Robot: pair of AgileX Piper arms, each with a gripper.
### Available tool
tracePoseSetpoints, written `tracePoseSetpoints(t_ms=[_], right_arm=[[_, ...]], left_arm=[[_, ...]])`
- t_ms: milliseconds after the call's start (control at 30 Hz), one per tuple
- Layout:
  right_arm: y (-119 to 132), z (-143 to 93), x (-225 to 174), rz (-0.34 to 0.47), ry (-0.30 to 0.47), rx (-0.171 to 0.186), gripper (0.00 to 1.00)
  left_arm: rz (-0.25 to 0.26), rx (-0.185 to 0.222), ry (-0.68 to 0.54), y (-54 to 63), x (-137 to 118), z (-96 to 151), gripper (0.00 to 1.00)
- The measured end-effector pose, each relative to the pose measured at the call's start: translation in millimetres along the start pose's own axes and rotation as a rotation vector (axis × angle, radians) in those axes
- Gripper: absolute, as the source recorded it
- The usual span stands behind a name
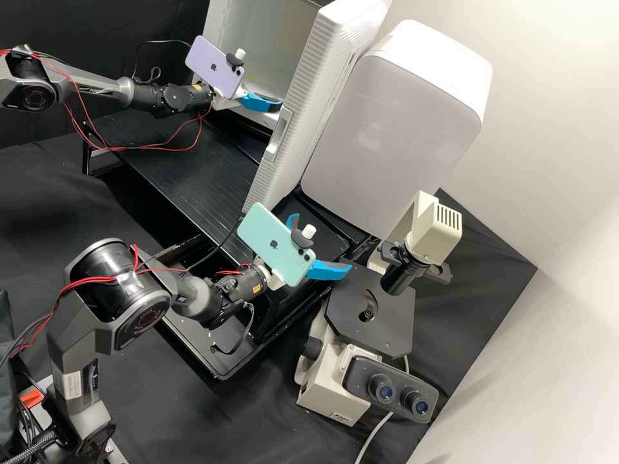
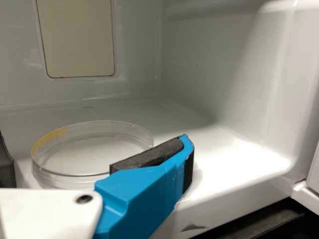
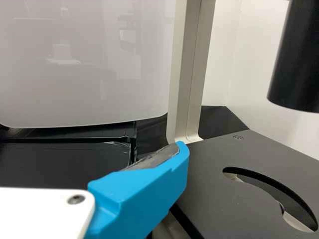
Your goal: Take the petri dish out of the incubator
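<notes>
The clear petri dish lies flat on the white incubator floor, near its front lip. The left gripper seems spread wide around it, one blue finger at the dish's right rim. The right gripper hangs nearer, at the microscope stage; I cannot tell its state.

The petri dish is clear glossy plastic; the incubator around it is smooth white plastic, ribbed outside.
</notes>
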Motion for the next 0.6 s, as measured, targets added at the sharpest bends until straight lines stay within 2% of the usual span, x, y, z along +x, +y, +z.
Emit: tracePoseSetpoints(t_ms=[100,133,400,600], right_arm=[[0.0,0.0,0.0,0.0,0.0,0.0,1.0],[0.0,0.0,0.0,0.0,0.0,0.0,1.0],[0.0,0.0,0.0,0.0,0.0,0.0,1.0],[0.0,0.0,0.0,0.0,0.0,0.0,1.0]], left_arm=[[0.003,0.016,-0.003,1.3,0.4,1.7,1.0],[0.0,0.017,-0.004,0.1,0.5,2.4,0.0],[0.017,0.035,-0.024,1.7,0.4,4.3,0.0],[0.019,-0.002,-0.045,-0.3,0.3,5.6,0.0]])
